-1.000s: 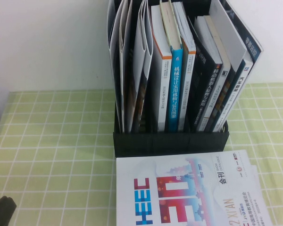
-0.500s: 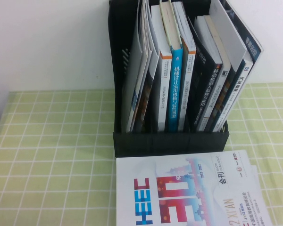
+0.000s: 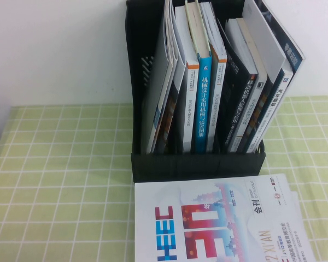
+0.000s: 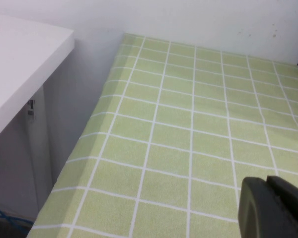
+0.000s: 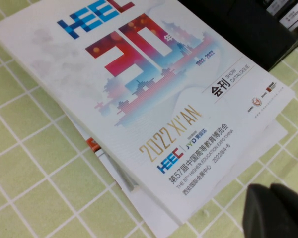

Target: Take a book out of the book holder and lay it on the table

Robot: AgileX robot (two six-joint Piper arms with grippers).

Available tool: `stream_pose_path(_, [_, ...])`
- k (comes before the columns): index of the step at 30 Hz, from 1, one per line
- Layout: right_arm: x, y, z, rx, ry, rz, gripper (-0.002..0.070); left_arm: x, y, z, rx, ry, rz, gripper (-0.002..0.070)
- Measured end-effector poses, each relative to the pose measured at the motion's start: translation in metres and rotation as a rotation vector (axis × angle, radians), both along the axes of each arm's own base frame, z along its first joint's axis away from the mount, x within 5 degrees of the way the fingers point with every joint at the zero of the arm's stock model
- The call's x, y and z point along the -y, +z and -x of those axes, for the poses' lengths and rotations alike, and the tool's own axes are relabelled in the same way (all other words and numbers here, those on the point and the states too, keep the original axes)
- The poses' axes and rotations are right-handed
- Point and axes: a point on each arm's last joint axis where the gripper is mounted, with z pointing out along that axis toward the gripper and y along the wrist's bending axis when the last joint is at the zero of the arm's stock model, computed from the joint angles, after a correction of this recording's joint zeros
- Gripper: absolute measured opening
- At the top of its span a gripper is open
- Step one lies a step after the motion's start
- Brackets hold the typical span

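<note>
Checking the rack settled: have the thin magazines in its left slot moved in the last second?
Yes. The thin magazines swung right, off the book holder's left wall, onto the upright books.

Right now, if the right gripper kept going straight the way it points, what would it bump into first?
Probably the book lying flat on the table; the right gripper, shut, hangs just off its corner, though depth is unclear.

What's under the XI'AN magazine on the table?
Edges of thin sheets poke out beneath the book; their covers hidden. The left end effector is over bare table, right end effector, shut, by the book.

An office-like desk setting: black book holder (image 3: 197, 164) of technical books against a plain white wall (image 3: 54, 49).
</note>
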Motion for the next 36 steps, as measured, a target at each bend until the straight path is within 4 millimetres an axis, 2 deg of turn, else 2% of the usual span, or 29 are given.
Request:
stream_pose_path(11, [0.004,0.001,0.001,0.013,-0.025,-0.013,-0.0001,0.000,0.000,0.000,0.000,0.000,-0.004,-0.0003])
stream_pose_path(15, [0.021,0.007,0.005,0.137,-0.166,-0.074,-0.0001,0.000,0.000,0.000,-0.001,0.001,-0.009,-0.0003])
stream_pose_path(18, [0.032,0.006,0.012,0.275,-0.311,-0.216,-0.0001,0.000,0.000,0.000,-0.002,0.000,-0.015,-0.0003])
stream_pose_path(21, [0.039,-0.008,0.019,0.423,-0.419,-0.325,-0.0001,0.000,0.000,0.000,-0.002,-0.001,-0.019,-0.0003])
stream_pose_path(23, [0.041,-0.026,0.018,0.475,-0.495,-0.336,-0.0002,0.000,0.000,0.000,-0.002,-0.001,-0.019,-0.0003])
stream_pose_path(28, [0.043,-0.082,0.006,0.395,-0.636,-0.312,-0.0001,0.000,0.000,0.000,-0.004,-0.001,-0.023,-0.0003])
stream_pose_path(31, [0.043,-0.096,0.006,0.320,-0.673,-0.341,-0.0001,0.000,0.000,0.000,-0.004,-0.001,-0.023,-0.0003])
stream_pose_path(36, [0.044,-0.103,0.008,0.246,-0.707,-0.348,-0.0002,-0.001,0.000,0.000,-0.004,-0.001,-0.024,-0.0003])
